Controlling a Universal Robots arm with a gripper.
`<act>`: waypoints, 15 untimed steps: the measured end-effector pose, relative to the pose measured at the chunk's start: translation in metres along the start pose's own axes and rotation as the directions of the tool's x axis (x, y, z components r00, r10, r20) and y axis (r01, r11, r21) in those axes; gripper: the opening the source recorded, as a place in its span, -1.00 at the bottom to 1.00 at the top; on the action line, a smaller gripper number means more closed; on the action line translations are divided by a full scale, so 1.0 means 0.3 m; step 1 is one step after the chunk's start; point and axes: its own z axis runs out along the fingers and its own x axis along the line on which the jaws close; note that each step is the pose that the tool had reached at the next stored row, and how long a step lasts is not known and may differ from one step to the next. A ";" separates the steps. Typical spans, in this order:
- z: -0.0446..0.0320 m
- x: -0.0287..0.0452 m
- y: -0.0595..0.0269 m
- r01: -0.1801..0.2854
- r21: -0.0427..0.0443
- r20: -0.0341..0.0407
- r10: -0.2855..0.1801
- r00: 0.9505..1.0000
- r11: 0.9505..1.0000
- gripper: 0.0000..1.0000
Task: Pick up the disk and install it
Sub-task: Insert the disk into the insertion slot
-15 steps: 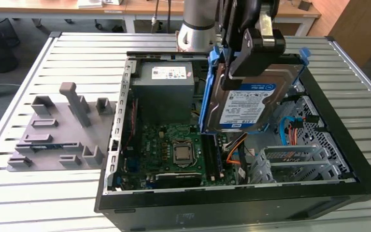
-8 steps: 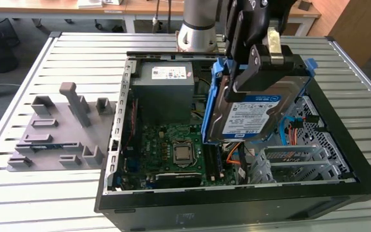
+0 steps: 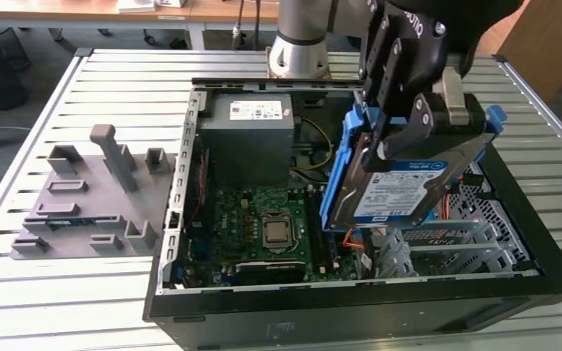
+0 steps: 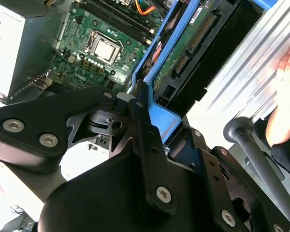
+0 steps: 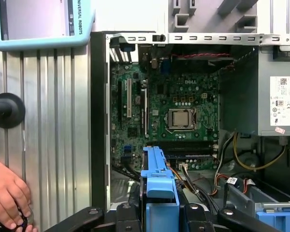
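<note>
Half done, we judge: our hand [image 3: 426,126] pinches the disk [image 3: 413,189] by its blue bracket [image 3: 338,175], tilted above the metal cage [image 3: 476,241] at the exterior view's right of the case [image 3: 359,306], not yet seated.

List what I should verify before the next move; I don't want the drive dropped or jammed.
1. Grip: gripper shut on the disk: ok.
2. Disk held above the computer case, tilted, touching nothing: ok.
3. Disk seated in the drive cage: not ok, not yet in.
4. Orange cable beneath the disk out of the path: cannot tell.
5. Person's hand outside the case: ok.
</note>
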 end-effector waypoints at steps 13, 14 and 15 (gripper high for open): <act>0.020 0.011 -0.109 0.000 0.000 0.000 0.000 1.000 1.000 -0.26; 0.020 0.011 -0.110 0.000 0.000 0.000 0.000 1.000 1.000 -0.26; 0.020 0.011 -0.110 0.000 0.000 0.000 0.000 1.000 1.000 -0.26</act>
